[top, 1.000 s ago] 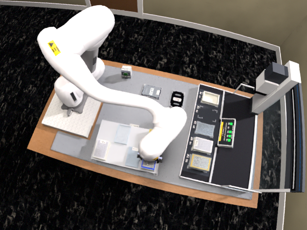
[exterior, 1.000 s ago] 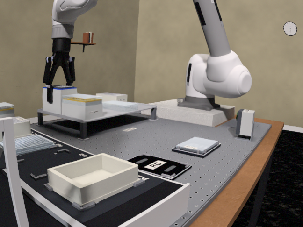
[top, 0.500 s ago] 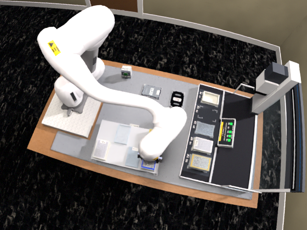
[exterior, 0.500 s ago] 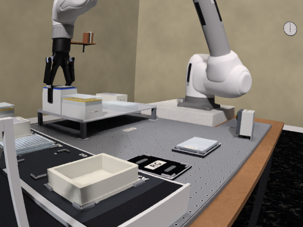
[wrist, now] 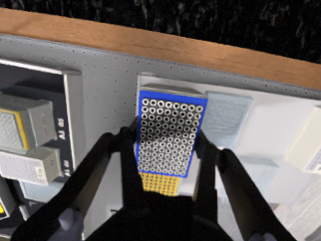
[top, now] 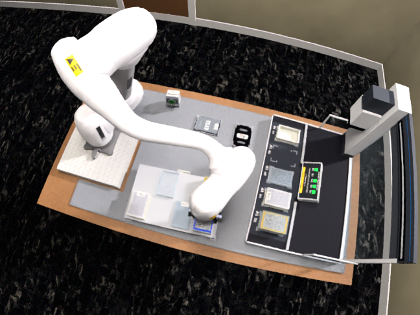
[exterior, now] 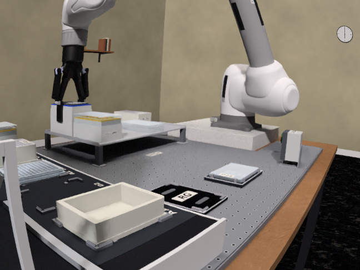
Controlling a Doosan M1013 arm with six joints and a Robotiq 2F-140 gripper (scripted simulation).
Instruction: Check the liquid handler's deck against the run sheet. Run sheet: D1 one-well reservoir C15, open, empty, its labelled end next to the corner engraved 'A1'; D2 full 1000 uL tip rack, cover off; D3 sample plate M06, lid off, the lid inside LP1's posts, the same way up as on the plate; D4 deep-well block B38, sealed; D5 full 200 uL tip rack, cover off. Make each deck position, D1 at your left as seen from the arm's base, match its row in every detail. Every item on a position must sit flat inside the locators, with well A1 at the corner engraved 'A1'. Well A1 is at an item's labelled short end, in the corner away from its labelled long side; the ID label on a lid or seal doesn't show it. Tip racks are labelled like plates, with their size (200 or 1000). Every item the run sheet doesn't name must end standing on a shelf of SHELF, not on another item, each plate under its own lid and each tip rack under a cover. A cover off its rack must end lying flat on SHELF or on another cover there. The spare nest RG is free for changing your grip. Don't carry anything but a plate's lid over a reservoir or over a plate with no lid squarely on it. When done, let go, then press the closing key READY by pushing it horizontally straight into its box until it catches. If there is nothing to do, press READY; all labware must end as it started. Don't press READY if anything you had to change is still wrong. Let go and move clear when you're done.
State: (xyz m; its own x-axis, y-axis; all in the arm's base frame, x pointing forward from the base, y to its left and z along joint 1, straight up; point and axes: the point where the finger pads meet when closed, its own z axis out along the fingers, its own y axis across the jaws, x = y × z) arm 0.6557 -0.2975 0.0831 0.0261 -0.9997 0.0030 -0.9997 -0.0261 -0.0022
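A tip rack with a blue rim [top: 203,225] stands uncovered at the near corner of the raised shelf [top: 159,199]. My gripper [wrist: 166,124] reaches down over it and is shut on the blue tip rack [wrist: 169,136] across its long sides. In the exterior view the fingers [exterior: 69,100] clasp its top [exterior: 68,116] while it stands on the shelf. On the deck, the reservoir [top: 287,133] sits in D1, and D2 [top: 284,157] holds nothing. A clear plate [top: 280,177], a sealed block [top: 277,198] and a yellow-rimmed rack [top: 273,221] follow.
A second, yellow-rimmed rack [exterior: 97,126] stands right beside the blue one on the shelf, with flat covers [exterior: 142,125] and a white box [exterior: 132,115] behind. A lid lies on LP1 [exterior: 234,173]. The RG nest [exterior: 189,198] is empty. The READY box [exterior: 292,146] stands near the arm's base.
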